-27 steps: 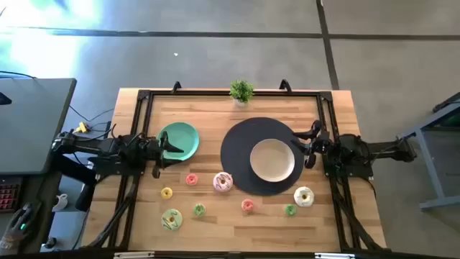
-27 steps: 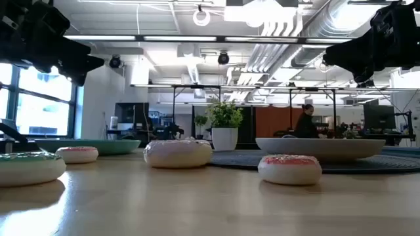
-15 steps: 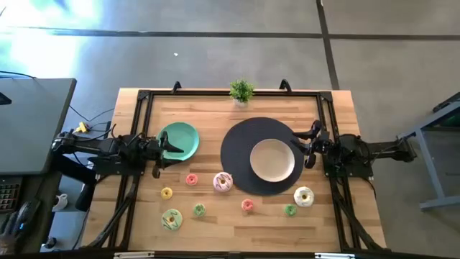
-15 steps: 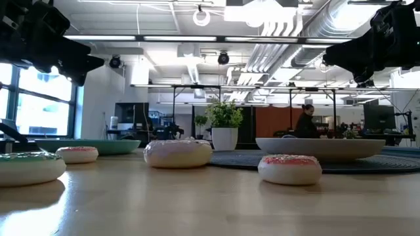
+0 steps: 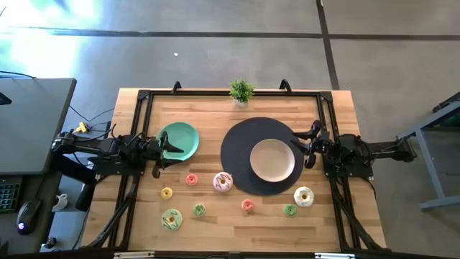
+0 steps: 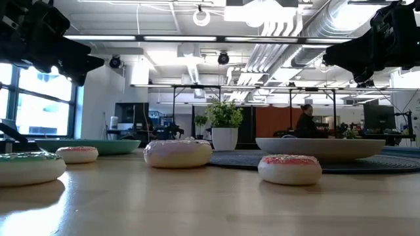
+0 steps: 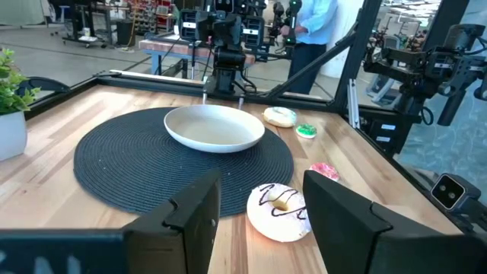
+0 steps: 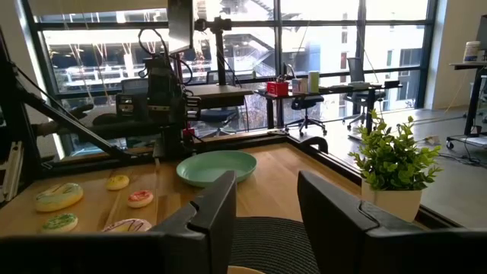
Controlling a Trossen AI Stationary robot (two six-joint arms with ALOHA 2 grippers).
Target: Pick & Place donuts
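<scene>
Eight toy ring donuts lie on the wooden tabletop [image 5: 215,216], all on the side of the round dark woven mat [image 5: 241,147] away from the potted plant [image 5: 241,91]. The large pink-and-white donut [image 5: 223,182] with dark squiggle icing touches the mat's edge; a small pink donut [image 5: 191,180] and a small yellow donut [image 5: 167,193] lie beyond it toward the left arm. A large green-iced donut [image 5: 171,219] and a small green one [image 5: 199,210] sit nearest the tabletop's front edge. On the mat's other side lie a small pink donut [image 5: 247,206], a small green donut [image 5: 290,210] and a large white donut [image 5: 304,196]. No writing or label can be read on any of them.

A shallow beige plate [image 5: 272,160] rests on the mat; a glossy teal plate [image 5: 181,139] sits on bare wood beside the mat. The left pincer [image 5: 171,150] hovers over the teal plate's rim, fingers [image 7: 338,217] spread and empty. The right pincer [image 5: 305,147] hovers at the mat's edge by the beige plate, likewise spread and empty. In the low view both arms are cut off by the upper frame, and a person [image 6: 306,122] stands far behind.
</scene>
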